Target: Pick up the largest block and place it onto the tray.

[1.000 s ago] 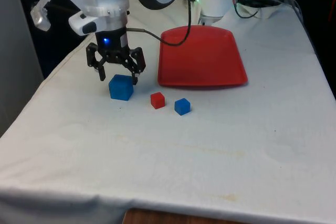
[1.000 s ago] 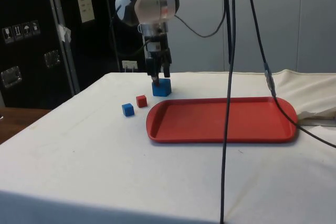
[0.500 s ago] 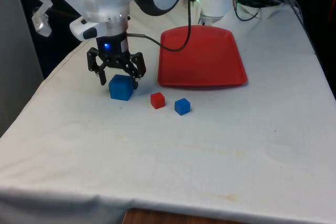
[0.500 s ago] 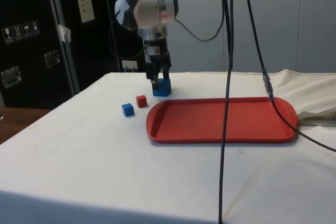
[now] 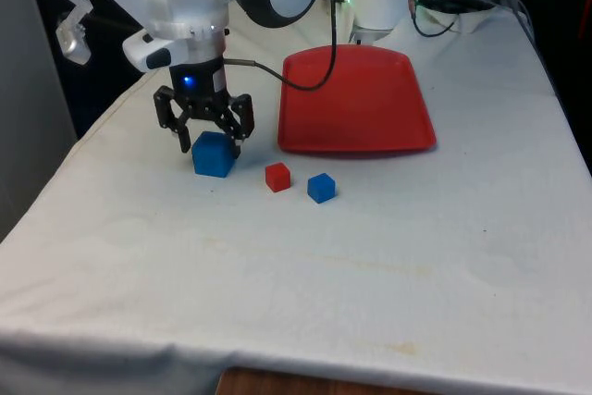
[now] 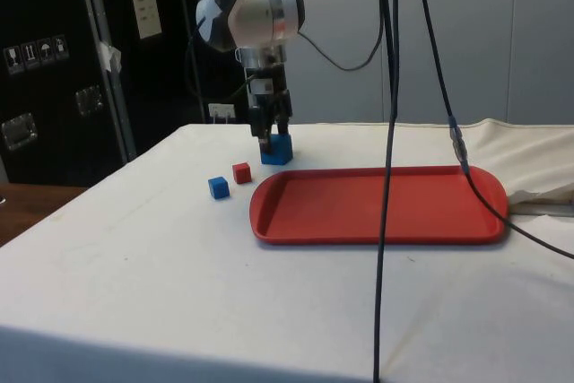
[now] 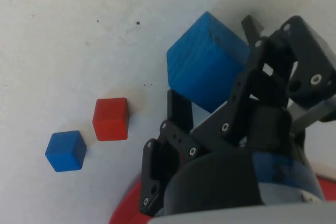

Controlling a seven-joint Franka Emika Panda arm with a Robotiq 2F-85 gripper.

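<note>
White cloth (image 5: pixel 370 265) across front view: gripper (image 5: pixel 205 141) left of centre, fingers spread wide astride big blue block (image 5: pixel 213 154), not clamped. Red tray (image 5: pixel 356 99) upper centre. Side view: block (image 6: pixel 276 150) just beyond tray (image 6: pixel 377 204). Wrist view: block (image 7: pixel 202 69) between open fingers.

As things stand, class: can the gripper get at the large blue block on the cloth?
Probably yes. The gripper sits open right over the large blue block, a finger on either side. The small red block lies apart, so nothing blocks it.
</note>
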